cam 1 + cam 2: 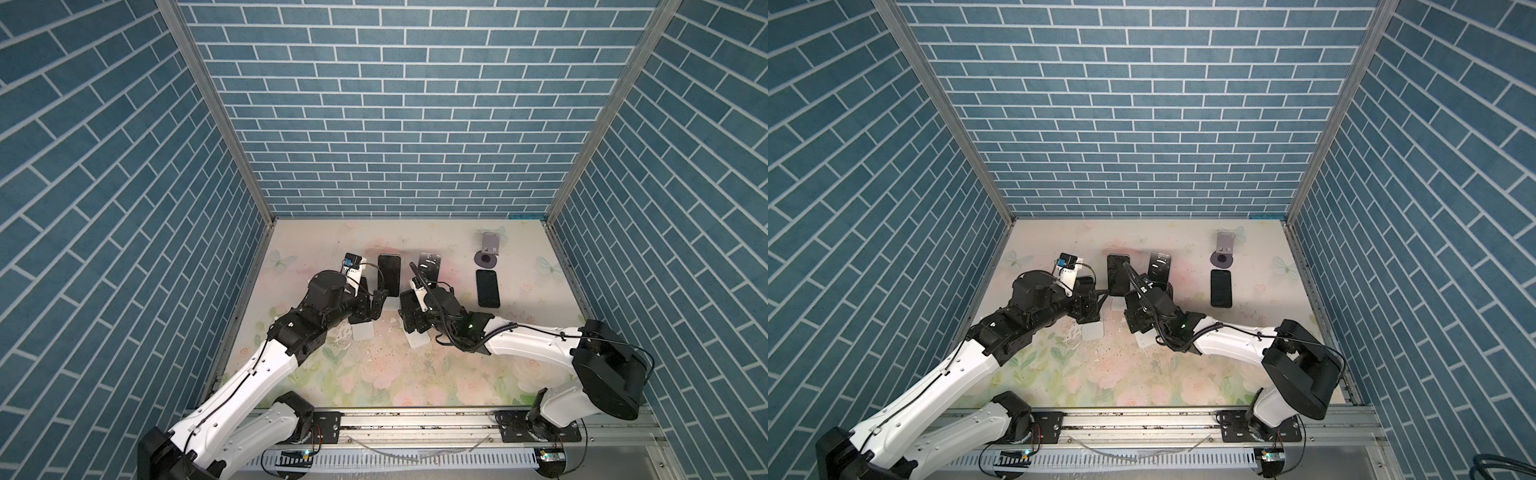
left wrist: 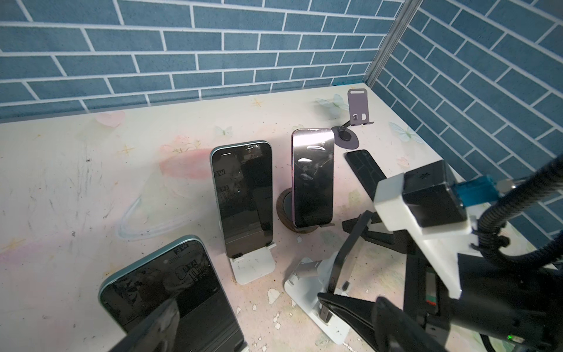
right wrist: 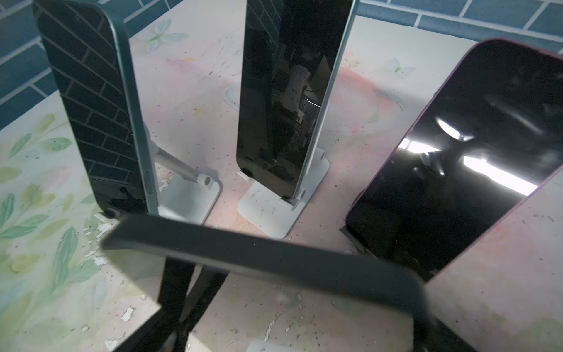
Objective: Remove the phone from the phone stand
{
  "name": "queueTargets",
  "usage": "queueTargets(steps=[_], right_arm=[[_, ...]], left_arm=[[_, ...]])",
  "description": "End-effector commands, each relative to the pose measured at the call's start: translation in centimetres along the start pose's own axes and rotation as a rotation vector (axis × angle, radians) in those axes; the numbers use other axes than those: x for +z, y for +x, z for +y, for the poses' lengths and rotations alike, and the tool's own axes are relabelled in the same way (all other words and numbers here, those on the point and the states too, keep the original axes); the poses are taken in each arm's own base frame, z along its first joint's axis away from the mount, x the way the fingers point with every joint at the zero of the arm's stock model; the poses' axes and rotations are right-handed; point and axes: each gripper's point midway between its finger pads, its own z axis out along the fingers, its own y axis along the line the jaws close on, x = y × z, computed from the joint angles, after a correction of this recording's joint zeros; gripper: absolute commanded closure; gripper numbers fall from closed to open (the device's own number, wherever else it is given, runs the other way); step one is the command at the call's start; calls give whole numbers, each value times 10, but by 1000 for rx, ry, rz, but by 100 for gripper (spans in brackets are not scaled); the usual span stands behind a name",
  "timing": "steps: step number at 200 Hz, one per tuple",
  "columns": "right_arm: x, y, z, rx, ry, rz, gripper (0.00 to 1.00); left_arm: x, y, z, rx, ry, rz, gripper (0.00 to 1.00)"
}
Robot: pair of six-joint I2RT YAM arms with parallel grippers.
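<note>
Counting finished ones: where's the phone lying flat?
In both top views the flat phone lies on the table, toward the far right, just nearer the robot than the empty purple stand.

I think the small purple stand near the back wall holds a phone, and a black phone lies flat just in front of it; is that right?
Not quite: the small purple stand is empty, as the left wrist view shows clearly. The black phone does lie flat just in front of it.

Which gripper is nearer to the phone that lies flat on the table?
Right. The right gripper stands a short way from the flat phone; the left gripper is farther off, beyond the right gripper.
</note>
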Motion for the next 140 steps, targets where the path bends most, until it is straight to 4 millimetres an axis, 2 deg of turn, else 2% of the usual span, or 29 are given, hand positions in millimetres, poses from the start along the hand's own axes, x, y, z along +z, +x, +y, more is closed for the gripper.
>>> queueTargets(steps=[1,78,140], right_arm=[[4,-7,-1,21,29,-32,2],[11,-6,-1,19,59,-24,13],[12,-7,1,11,62,-26,29]], left_arm=[[2,2,-1,8,3,-3,0],[1,3,-1,21,8,-10,0],[-2,4,0,22,3,-19,0]])
